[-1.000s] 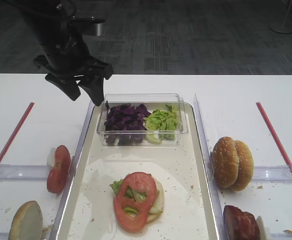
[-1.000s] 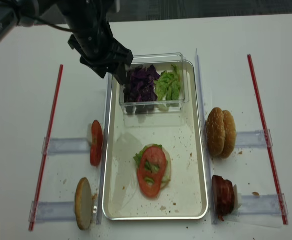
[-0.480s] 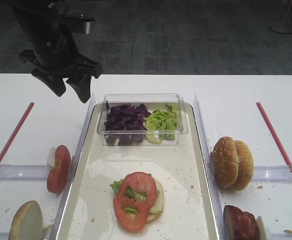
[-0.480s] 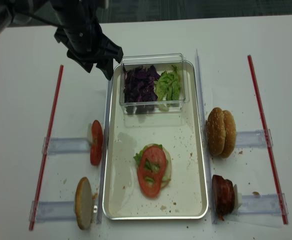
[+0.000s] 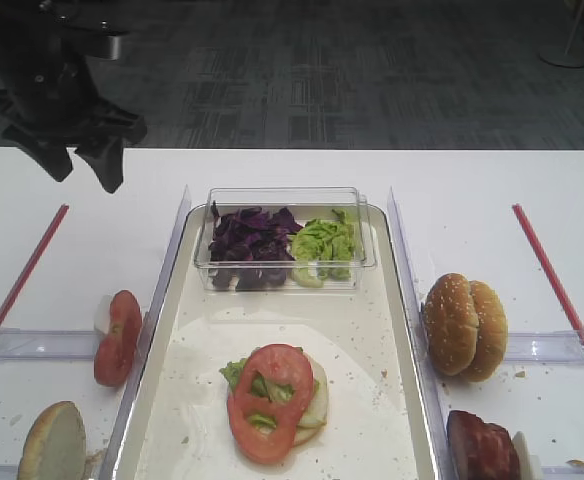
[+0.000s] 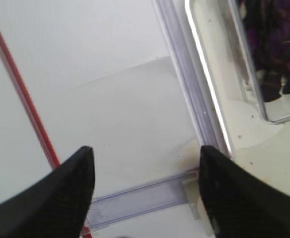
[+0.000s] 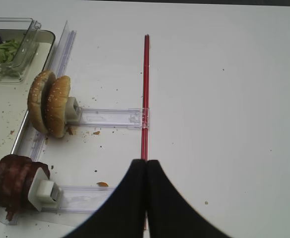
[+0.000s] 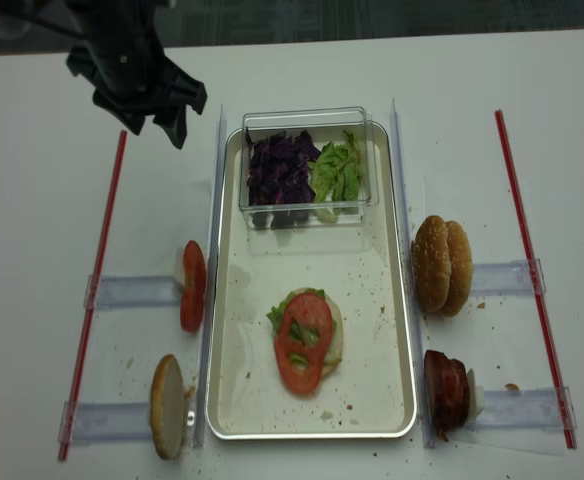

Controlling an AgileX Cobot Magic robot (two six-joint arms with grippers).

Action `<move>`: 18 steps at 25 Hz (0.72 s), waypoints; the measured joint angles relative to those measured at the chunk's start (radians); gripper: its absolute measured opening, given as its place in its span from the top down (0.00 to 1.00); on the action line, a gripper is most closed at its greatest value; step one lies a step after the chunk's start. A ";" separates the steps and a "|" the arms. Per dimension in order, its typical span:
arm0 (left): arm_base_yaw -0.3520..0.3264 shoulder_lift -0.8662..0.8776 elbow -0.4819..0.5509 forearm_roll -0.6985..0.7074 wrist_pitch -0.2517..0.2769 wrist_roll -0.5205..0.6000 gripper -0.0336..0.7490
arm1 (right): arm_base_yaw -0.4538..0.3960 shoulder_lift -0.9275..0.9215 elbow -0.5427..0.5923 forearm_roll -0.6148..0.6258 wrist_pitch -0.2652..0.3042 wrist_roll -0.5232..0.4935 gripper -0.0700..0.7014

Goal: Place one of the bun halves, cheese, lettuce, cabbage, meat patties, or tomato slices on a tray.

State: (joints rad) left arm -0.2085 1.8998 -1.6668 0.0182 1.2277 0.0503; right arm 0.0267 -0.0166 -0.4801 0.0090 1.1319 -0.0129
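We are hovering our left gripper (image 8: 157, 124) in the upper left of the overhead view, above the bare white tabletop (image 8: 302, 70) and left of the tray (image 8: 390, 330); its jaws are standing apart with nothing between them, as the left wrist view also shows, where the two dark fingertips (image 6: 75, 173) are framing bare table. Our right gripper (image 7: 146, 171) is sitting at the bottom centre of the right wrist view, its two black fingers pressed flat together and gripping nothing, over the red strip (image 7: 146, 84) on the table.

On the tray, lower centre, a ring-like tomato slice (image 8: 303, 345) is lying on top of lettuce (image 8: 277, 316) and a pale bun half (image 8: 332, 335). At the tray's upper end a clear plastic box (image 8: 307, 165) is holding purple cabbage (image 8: 279, 170) on its left side and more green lettuce on its right. Left of the tray, tomato slices (image 8: 192, 286) are standing on edge in a clear holder (image 8: 132, 292), and below them a bun half (image 8: 168, 406) is standing on edge too. Right of the tray, two sesame bun halves (image 8: 441, 265) are standing side by side, touching, and the meat patties (image 8: 446, 390) are sitting lower right.
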 joint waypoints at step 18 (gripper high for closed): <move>0.176 0.000 0.000 0.002 0.002 0.010 0.42 | 0.000 0.000 0.000 0.000 0.000 0.000 0.86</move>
State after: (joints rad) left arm -0.0327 1.8998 -1.6668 0.0204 1.2295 0.0601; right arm 0.0267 -0.0166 -0.4801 0.0090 1.1319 -0.0129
